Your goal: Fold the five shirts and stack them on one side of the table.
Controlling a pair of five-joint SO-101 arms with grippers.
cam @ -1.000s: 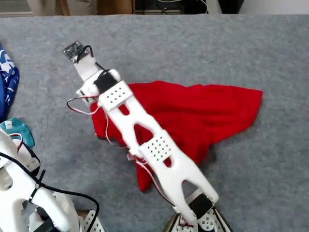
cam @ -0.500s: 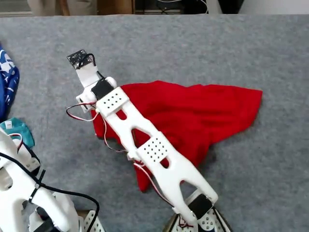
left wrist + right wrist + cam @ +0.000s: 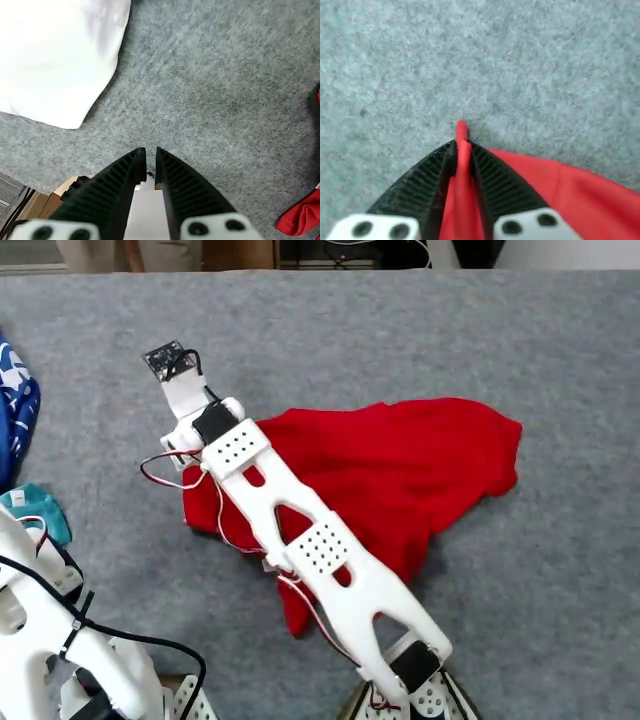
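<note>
Grey and felt-covered, the table runs from edge to edge, with a strip of wooden furniture showing beyond its far side.

The right gripper is pinched tight on a thin fold of the red shirt. A small tip of cloth pokes out past the fingertips, and the rest of the shirt trails back behind them, under the right arm. Holding it by the edge like this looks meant for pulling that side out flat or carrying it over for a fold. The shirt lies rumpled and is not yet folded. Bare table lies ahead of these fingers.

The left gripper hangs over the table with its fingers almost together, only a thin slit between them and nothing held. It is probably parked out of the way. Ahead of those fingers and off to one side lies a white cloth.

Farther out, by the table's edge near the left arm, sit a blue patterned cloth and a teal cloth, likely more of the shirts.
</note>
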